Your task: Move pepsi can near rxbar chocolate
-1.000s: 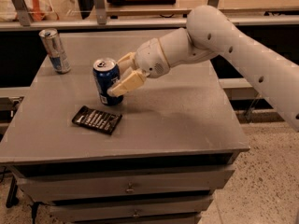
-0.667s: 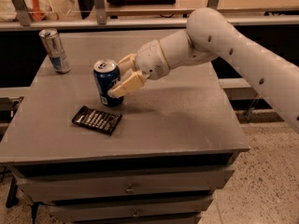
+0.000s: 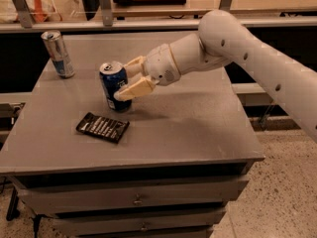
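Grey table (image 3: pixel 198 125) with drawers below fills most of the view. Its front edge and most of its right edge are visible, while the left edge runs close to the frame side. The white arm (image 3: pixel 257 53) comes in from the right, cut off at the frame edge, and reaches left over the back half of the top. The gripper (image 3: pixel 123 82) is at centre-left of the table, its tan fingers (image 3: pixel 137 88) opening around the pepsi can (image 3: pixel 111 82), one finger across the can's front-right side and the other behind it near the rim. The can is upright with its silver top visible. Its lower right is partly covered by the front finger, and I cannot tell whether the base touches the table or sits just off it. The rxbar chocolate (image 3: pixel 102 127) lies flat just in front of the can, slightly to its left, near but apart; its print is unreadable. A slim silver-and-blue can (image 3: pixel 58 53) stands at the back left corner, well apart from the others. The right half and front right of the table are bare, and so is the strip in front of the bar up to the front edge.
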